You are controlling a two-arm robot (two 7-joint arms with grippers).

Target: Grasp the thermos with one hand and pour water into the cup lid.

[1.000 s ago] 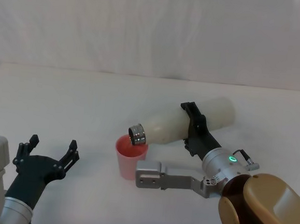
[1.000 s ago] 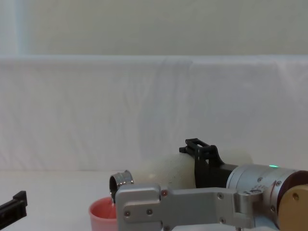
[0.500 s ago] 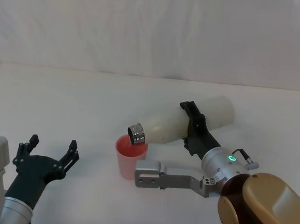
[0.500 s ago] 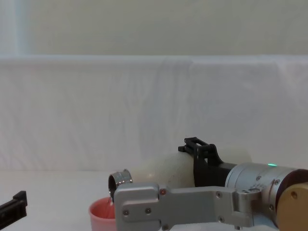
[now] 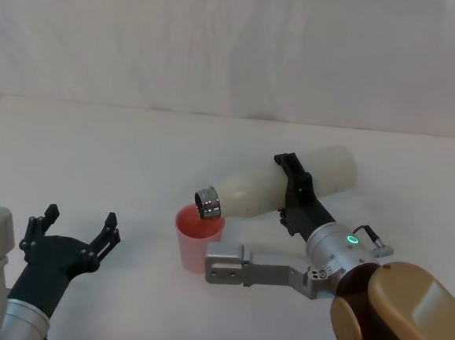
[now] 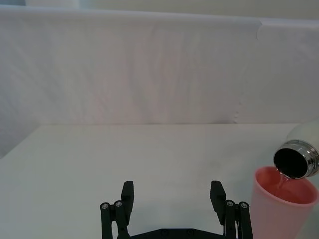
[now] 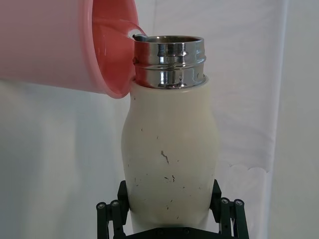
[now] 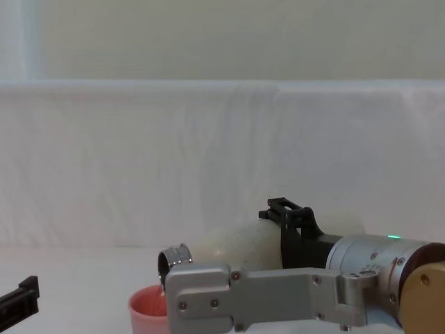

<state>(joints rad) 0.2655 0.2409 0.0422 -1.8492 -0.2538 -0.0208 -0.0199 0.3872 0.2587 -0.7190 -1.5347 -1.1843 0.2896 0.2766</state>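
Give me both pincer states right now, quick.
Left pincer: open, holding nothing, low over the table at the robot's left.
Right pincer: shut on the thermos, tipped with its steel neck over the cup lid.

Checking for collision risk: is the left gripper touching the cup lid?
No, in the head view the left gripper hangs open well to the left of the cup lid, with bare table between them.
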